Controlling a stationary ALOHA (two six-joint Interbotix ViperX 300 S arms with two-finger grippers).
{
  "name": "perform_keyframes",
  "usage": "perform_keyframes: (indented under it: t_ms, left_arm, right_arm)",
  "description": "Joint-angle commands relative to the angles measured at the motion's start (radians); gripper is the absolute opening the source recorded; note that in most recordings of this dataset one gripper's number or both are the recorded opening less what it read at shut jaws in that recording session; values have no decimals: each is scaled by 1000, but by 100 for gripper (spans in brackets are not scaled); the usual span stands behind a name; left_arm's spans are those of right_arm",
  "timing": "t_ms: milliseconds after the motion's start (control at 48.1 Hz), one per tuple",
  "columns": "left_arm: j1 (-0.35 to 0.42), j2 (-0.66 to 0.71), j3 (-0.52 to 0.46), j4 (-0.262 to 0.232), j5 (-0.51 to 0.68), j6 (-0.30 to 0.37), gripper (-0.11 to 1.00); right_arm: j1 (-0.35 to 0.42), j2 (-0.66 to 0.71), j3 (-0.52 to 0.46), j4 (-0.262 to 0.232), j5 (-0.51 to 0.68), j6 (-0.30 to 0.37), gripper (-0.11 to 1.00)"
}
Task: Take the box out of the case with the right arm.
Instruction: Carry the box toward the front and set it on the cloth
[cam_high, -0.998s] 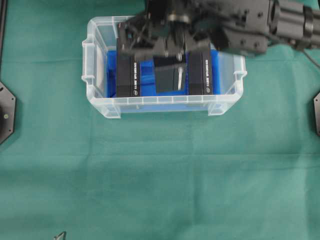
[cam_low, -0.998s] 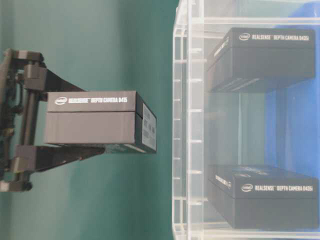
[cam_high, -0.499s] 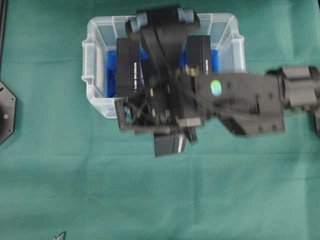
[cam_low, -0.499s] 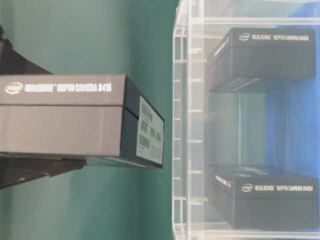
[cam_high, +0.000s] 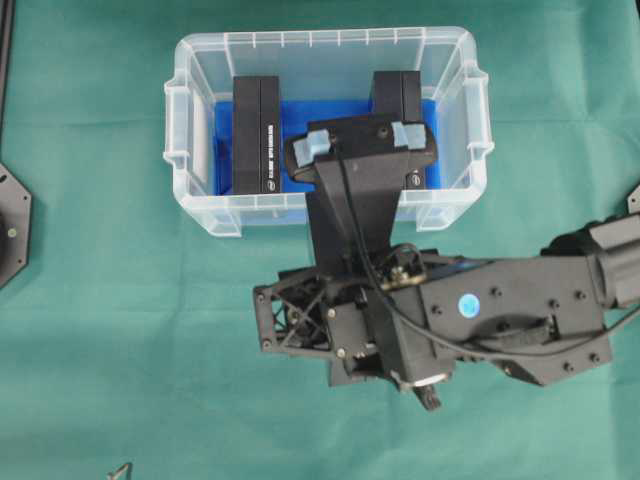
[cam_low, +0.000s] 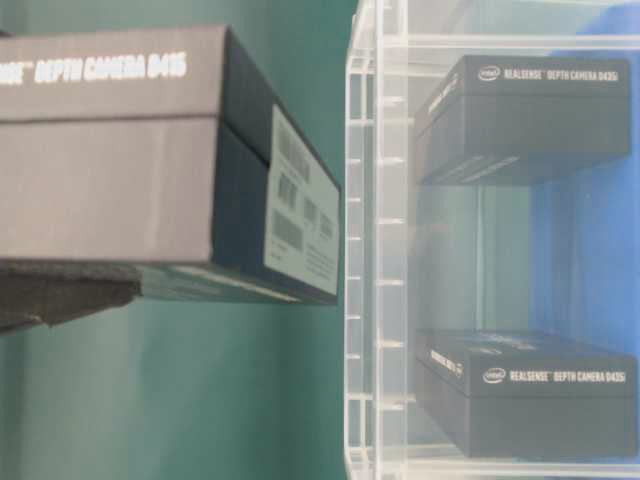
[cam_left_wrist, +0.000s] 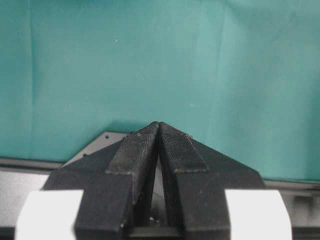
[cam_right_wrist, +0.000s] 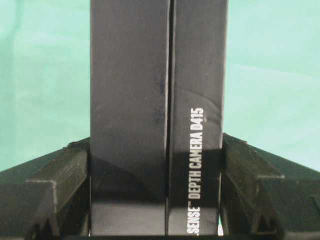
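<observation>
Green cloth covers the table (cam_high: 120, 340); in front of the case (cam_high: 190, 120), the right end effector (cam_right_wrist: 159, 200) clamps the box (cam_right_wrist: 159, 100) by its broad faces. Box looks light, stiff, smooth.

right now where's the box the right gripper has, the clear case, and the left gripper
held box (cam_right_wrist: 159, 100): right wrist view, on its dark side face between the jaws.
case (cam_high: 178, 130): overhead view, on its left rim.
left gripper (cam_left_wrist: 159, 131): left wrist view, where the closed fingertips meet.
</observation>
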Motion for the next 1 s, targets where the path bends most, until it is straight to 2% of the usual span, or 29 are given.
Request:
perform_keyframes:
  t_ms: [0, 187, 416, 561, 769, 977]
  left_arm:
    - [-3, 8, -21, 2, -5, 0, 0]
    - [-3, 8, -23, 2, -5, 2, 0]
    - [-3, 8, -21, 2, -5, 2, 0]
    - [-3, 8, -21, 2, -5, 2, 0]
    - [-3, 8, -20, 2, -6, 3, 0]
    - [-3, 9, -18, 2, -11, 2, 0]
  right_arm:
    - [-8, -9, -26, -9, 5, 3, 66]
    - [-14, 46, -18, -9, 0, 37, 66]
    - [-18, 66, 44, -6, -34, 83, 66]
    - [-18, 66, 127, -2, -127, 118, 66]
    - [-18, 66, 281, 40, -301, 155, 66]
    - [-21, 67, 385, 41, -414, 199, 66]
